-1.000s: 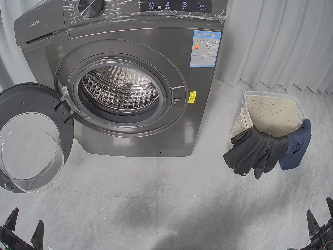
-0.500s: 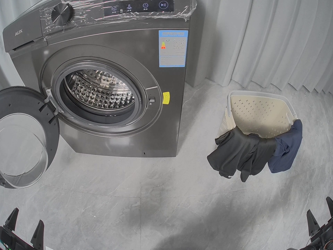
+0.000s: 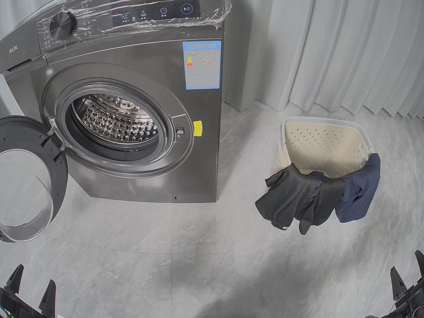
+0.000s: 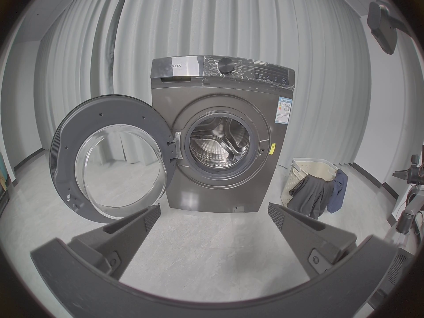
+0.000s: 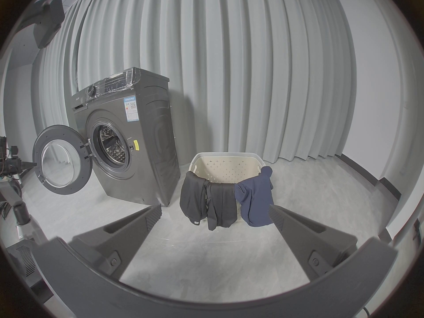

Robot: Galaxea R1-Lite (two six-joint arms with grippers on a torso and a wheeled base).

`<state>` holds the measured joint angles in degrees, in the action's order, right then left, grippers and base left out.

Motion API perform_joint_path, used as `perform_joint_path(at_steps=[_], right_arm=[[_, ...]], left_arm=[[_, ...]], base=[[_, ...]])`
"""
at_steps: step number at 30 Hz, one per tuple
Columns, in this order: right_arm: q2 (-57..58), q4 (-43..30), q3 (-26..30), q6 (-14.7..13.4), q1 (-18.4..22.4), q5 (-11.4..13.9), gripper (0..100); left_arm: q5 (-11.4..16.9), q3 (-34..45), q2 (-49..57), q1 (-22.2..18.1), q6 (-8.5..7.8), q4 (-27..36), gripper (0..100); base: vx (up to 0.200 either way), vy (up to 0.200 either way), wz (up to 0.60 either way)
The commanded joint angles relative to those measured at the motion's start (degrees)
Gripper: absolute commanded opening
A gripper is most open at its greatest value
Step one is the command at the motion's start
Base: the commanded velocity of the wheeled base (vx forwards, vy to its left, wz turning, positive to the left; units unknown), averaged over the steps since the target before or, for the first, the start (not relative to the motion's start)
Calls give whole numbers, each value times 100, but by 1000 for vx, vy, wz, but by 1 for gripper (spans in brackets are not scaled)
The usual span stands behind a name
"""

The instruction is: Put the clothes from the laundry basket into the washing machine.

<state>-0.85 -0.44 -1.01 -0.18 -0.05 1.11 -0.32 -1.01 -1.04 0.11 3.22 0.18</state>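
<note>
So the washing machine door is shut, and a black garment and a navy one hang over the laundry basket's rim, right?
No, the door is wide open in the head view. The black garment and navy garment do hang over the laundry basket rim.

A pale grey pleated curtain (image 3: 335, 45) hangs across the far side and reaches down to the floor (image 3: 198, 252) — large grey tiles with faint marbled veining and thin joints. To the right stands a plain white wall (image 5: 375, 111), with a dark skirting board (image 5: 362, 171) along its foot.
</note>
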Motion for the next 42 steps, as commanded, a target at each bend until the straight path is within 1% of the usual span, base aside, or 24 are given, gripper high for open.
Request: perform_joint_path(at_steps=[1, 5, 17, 32, 42], right_arm=[[85, 0, 101, 1, -4, -5, 100], [85, 0, 101, 1, -4, 3, 100], [85, 0, 101, 1, -4, 3, 100], [85, 0, 101, 1, -4, 3, 100], [85, 0, 101, 1, -4, -5, 100]], left_arm=[[-3, 84, 42, -2, 3, -1, 100], [-3, 84, 42, -2, 3, -1, 100], [-3, 84, 42, -2, 3, -1, 100], [-3, 84, 42, -2, 3, -1, 100], [-3, 84, 42, -2, 3, -1, 100]], base=[[0, -200, 0], [0, -200, 0], [0, 0, 0], [0, -200, 0], [0, 0, 0]])
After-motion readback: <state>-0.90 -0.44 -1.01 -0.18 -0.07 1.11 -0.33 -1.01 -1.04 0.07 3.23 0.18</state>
